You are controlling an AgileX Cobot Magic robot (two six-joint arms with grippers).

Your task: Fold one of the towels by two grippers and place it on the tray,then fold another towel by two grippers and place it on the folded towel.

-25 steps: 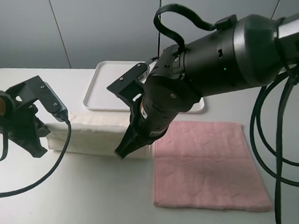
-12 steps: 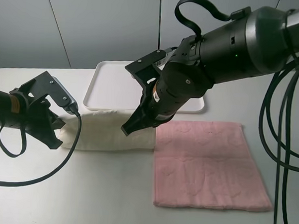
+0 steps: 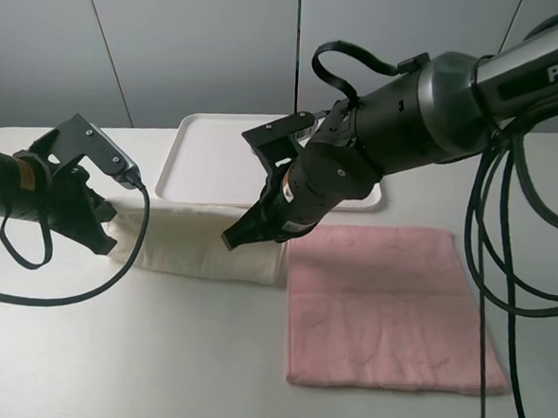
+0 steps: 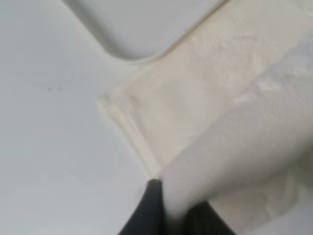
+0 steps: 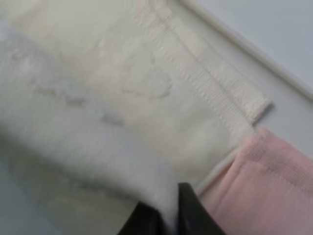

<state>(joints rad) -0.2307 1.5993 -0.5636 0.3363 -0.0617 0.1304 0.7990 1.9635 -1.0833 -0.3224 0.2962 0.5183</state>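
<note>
So, what your next move turns on is the line of the cream towel (image 3: 201,250). It lies as a long band across the table (image 3: 155,372), its long axis parallel to the near rim of the tray (image 3: 200,138). The tray sits just beyond it, on the side away from the arms, with the towel's far edge right against that rim.

You have one pincer at each end of the band. The left gripper (image 3: 105,239) is clamped on a raised fold of cream cloth at the left end, and the right gripper (image 3: 235,238) is clamped on the same fold towards the right end. Both wrist views show black fingertips pressed together with terry pinched between them.

The right end is the crowded one. The pink towel (image 3: 386,310) lies flat and square with its edge touching the cream one, so you risk catching it.

The cream cloth is soft, looped terry with a stitched hem and a faint print, and it sags in a curve from the held edge. The tray is hard, smooth white plastic with rounded corners and a low rim.
</note>
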